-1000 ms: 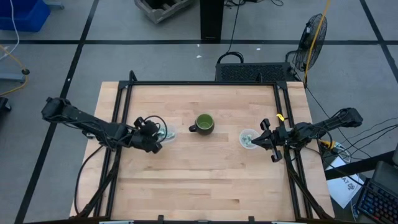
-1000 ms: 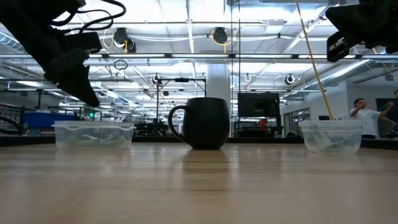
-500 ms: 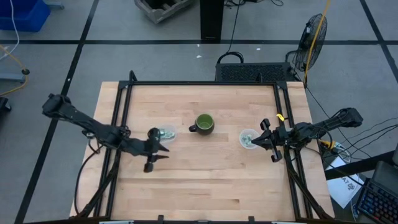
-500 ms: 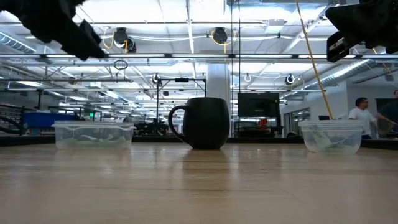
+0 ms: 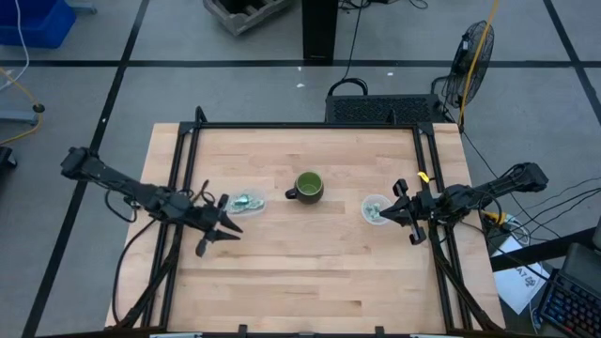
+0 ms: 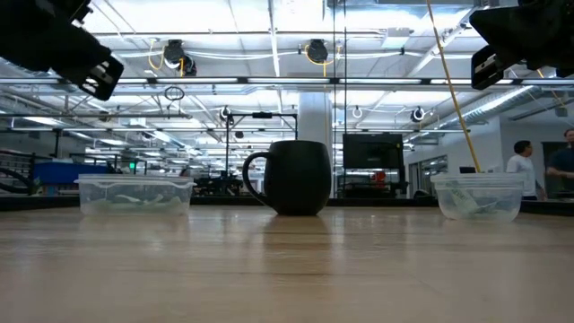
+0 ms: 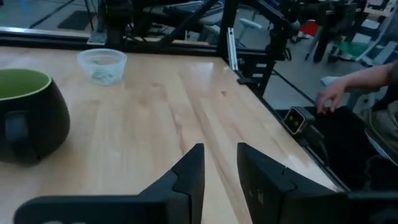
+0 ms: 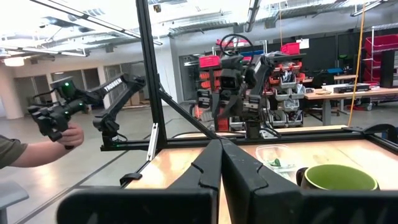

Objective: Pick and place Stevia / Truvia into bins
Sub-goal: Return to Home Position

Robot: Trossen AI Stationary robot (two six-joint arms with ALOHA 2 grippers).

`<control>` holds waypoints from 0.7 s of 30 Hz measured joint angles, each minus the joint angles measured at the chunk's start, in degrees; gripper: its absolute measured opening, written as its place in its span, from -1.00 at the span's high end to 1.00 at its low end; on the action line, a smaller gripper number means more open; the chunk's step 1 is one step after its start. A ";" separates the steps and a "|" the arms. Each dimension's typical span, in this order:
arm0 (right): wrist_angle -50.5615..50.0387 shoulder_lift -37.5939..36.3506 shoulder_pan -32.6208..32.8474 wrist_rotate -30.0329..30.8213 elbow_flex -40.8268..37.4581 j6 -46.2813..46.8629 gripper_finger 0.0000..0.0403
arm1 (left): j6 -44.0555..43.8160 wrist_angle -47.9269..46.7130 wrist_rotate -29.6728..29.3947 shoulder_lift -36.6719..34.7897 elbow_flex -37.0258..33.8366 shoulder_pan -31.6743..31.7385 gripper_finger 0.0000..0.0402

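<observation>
Your left gripper (image 5: 218, 233) has pulled back from the left bin (image 6: 134, 194), fingers slightly parted, holding nothing. The right gripper (image 5: 390, 215) waits pinched shut beside the other bin (image 6: 477, 197). The packets (image 5: 247, 199) lie inside the 2 bins, so sorting looks finished.

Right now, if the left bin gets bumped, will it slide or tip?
Probably slides: the left bin looks like thin clear plastic holding only a few packets, so it is likely very light. Tipping seems unlikely: it sits low and wide on the flat table. Its walls may flex if pinched.
</observation>
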 joint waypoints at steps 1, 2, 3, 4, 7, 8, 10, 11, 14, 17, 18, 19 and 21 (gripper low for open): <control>0.00 0.02 0.02 0.00 -0.01 0.01 0.98 | 0.07 -0.67 0.02 -1.78 -0.71 0.03 0.51; -0.02 0.02 0.02 0.01 0.00 0.00 0.98 | 0.12 -1.71 -0.02 -3.54 -1.36 0.18 0.51; 0.00 0.00 0.01 -0.01 -0.01 0.00 0.98 | 0.10 -2.97 -0.10 -5.23 -1.78 0.50 0.51; 0.00 0.00 0.02 0.00 0.00 0.00 0.98 | -0.09 -4.39 -0.40 -6.84 -2.01 0.83 0.51; 0.00 0.00 0.02 -0.02 0.00 0.00 0.98 | -0.50 -8.48 -0.46 -11.66 -2.13 1.55 0.52; 0.00 0.00 0.01 0.01 -0.01 0.01 0.98 | -0.39 -9.46 -0.44 -13.18 -2.13 1.69 0.52; 0.00 0.00 0.00 0.01 -0.01 0.00 0.98 | 0.83 -11.52 -0.44 -15.98 -2.13 2.01 0.52; 0.00 0.00 0.00 0.01 0.00 0.02 0.98 | 1.50 -12.65 -0.44 -17.43 -2.13 2.14 0.52; 0.00 0.00 0.01 0.01 -0.02 0.02 0.98 | 2.67 -13.83 -0.25 -21.32 -2.13 2.74 0.52; 0.00 0.01 0.02 0.01 -0.02 0.00 0.98 | 3.96 -14.75 1.32 -24.47 -2.13 3.02 0.52; 0.00 0.00 0.02 0.01 -0.02 0.00 0.98 | 4.32 -15.43 1.37 -25.39 -2.13 3.02 0.52; 0.00 0.02 0.02 0.01 -0.02 0.00 0.98 | 4.42 -16.09 1.13 -26.19 -2.19 3.00 0.52; 0.00 0.00 0.02 0.01 0.00 0.00 0.98 | 4.41 -16.58 0.63 -27.67 -3.22 3.02 0.52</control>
